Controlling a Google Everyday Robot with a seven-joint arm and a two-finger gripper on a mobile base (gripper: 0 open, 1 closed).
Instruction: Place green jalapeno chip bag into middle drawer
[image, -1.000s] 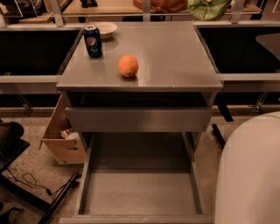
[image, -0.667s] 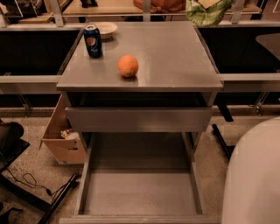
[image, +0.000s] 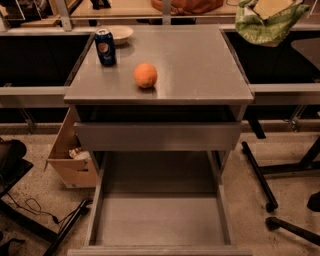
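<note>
The grey metal cabinet (image: 200, 70) has a flat, smooth top with straight edges, and much of it is free. Below its closed flat front panel (image: 157, 136), a drawer (image: 160, 220) is pulled out, wide and shallow, with low walls. A cardboard box (image: 70, 160) stands at the cabinet's left side. The green jalapeno chip bag (image: 260, 27), crumpled foil, is just past the cabinet's back right corner. The gripper (image: 272, 6) is closed on it, holding it in the air. On the cabinet top, at the left, are a round orange (image: 145, 75), a blue can (image: 105, 46) and a pale bowl (image: 122, 34).
</note>
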